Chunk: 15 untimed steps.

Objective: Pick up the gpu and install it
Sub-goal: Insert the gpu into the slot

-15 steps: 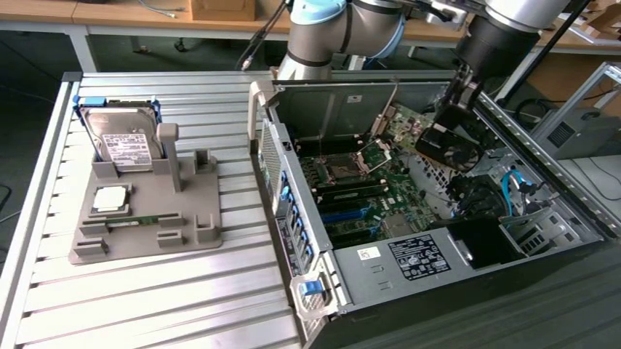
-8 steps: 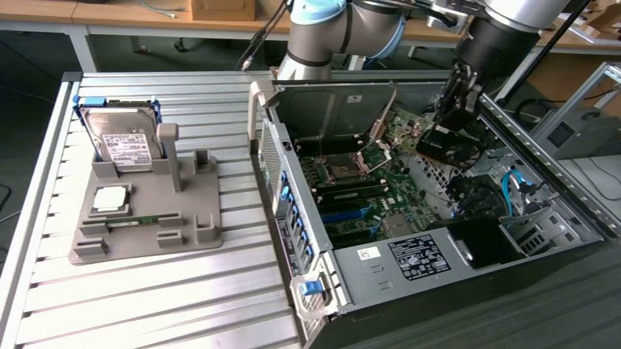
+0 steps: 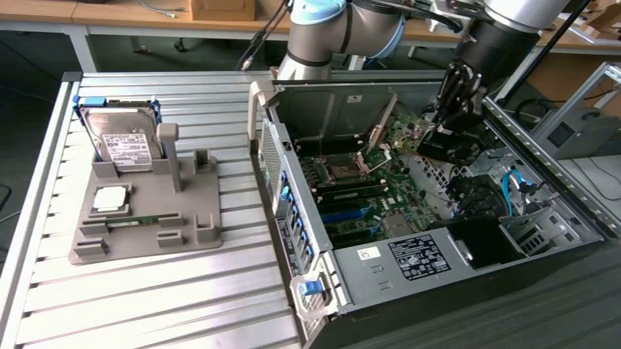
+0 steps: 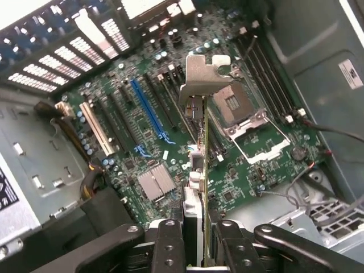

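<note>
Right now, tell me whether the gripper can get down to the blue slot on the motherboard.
Probably yes. The case stands open and nothing lies over the blue slot. The gripper, shut on the gpu, hangs above the board, off to one side of it.

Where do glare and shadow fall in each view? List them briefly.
Exterior view: light glares off the ribbed table; a pocket inside the computer case lies in shadow. Wrist view: one corner is washed out white, the gpu's silver bracket shines, the gripper holding it is dark.
</note>
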### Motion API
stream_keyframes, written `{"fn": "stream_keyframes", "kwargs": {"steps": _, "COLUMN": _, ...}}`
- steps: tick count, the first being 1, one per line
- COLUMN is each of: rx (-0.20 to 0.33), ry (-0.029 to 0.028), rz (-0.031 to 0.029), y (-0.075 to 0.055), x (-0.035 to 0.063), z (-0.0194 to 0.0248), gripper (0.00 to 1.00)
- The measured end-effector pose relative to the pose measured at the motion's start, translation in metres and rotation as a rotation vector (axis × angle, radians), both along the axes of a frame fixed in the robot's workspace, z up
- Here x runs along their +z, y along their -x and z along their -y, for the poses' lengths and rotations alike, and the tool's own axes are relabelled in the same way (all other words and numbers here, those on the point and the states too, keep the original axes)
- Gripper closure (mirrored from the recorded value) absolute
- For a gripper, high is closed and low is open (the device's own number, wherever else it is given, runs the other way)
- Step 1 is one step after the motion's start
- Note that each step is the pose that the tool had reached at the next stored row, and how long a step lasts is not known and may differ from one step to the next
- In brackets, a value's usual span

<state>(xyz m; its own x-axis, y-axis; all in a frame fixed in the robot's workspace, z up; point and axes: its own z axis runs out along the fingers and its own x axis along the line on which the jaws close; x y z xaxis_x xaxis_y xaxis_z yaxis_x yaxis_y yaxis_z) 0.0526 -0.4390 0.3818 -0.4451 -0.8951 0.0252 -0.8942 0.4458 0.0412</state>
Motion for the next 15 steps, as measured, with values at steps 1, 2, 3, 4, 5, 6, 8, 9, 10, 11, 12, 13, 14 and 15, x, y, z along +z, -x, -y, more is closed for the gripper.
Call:
{"fn": "stream_keyframes", "kwargs": {"steps": 1, "rx": 0.019, "ry": 0.0002, "rz": 0.0000, "y": 0.0000, "x": 0.0000, "z": 0.0000, "gripper": 0.73}}
{"fn": "stream_keyframes", "kwargs": {"steps": 2, "rx": 0.037, "ry": 0.0003, "rz": 0.0000, "y": 0.0000, "x": -0.0001, "z": 0.0000, "gripper": 0.73}}
{"fn": "stream_keyframes", "kwargs": {"steps": 3, "rx": 0.058, "ry": 0.0004, "rz": 0.0000, "y": 0.0000, "x": -0.0002, "z": 0.0000, "gripper": 0.73}}
{"fn": "stream_keyframes", "kwargs": {"steps": 4, "rx": 0.080, "ry": 0.0005, "rz": 0.0000, "y": 0.0000, "x": -0.0003, "z": 0.0000, "gripper": 0.73}}
{"fn": "stream_keyframes", "kwargs": {"steps": 5, "rx": 0.098, "ry": 0.0006, "rz": 0.0000, "y": 0.0000, "x": -0.0003, "z": 0.0000, "gripper": 0.73}}
{"fn": "stream_keyframes", "kwargs": {"steps": 6, "rx": 0.118, "ry": 0.0007, "rz": 0.0000, "y": 0.0000, "x": -0.0003, "z": 0.0000, "gripper": 0.73}}
{"fn": "stream_keyframes", "kwargs": {"steps": 8, "rx": 0.157, "ry": 0.0007, "rz": 0.0000, "y": 0.0000, "x": -0.0004, "z": 0.0000, "gripper": 0.73}}
{"fn": "stream_keyframes", "kwargs": {"steps": 9, "rx": 0.176, "ry": 0.0008, "rz": 0.0000, "y": 0.0000, "x": -0.0004, "z": 0.0000, "gripper": 0.73}}
{"fn": "stream_keyframes", "kwargs": {"steps": 10, "rx": 0.194, "ry": 0.0008, "rz": 0.0000, "y": 0.0000, "x": -0.0005, "z": 0.0000, "gripper": 0.73}}
{"fn": "stream_keyframes", "kwargs": {"steps": 11, "rx": 0.210, "ry": 0.0008, "rz": 0.0000, "y": 0.0000, "x": -0.0005, "z": 0.0000, "gripper": 0.73}}
{"fn": "stream_keyframes", "kwargs": {"steps": 12, "rx": 0.228, "ry": 0.0008, "rz": 0.0001, "y": 0.0000, "x": -0.0005, "z": 0.0000, "gripper": 0.73}}
{"fn": "stream_keyframes", "kwargs": {"steps": 13, "rx": 0.247, "ry": 0.0008, "rz": 0.0001, "y": 0.0000, "x": -0.0006, "z": 0.0000, "gripper": 0.73}}
{"fn": "stream_keyframes", "kwargs": {"steps": 14, "rx": 0.264, "ry": 0.0008, "rz": 0.0001, "y": 0.0000, "x": -0.0006, "z": 0.0000, "gripper": 0.73}}
{"fn": "stream_keyframes", "kwargs": {"steps": 15, "rx": 0.283, "ry": 0.0008, "rz": 0.0001, "y": 0.0000, "x": -0.0007, "z": 0.0000, "gripper": 0.73}}
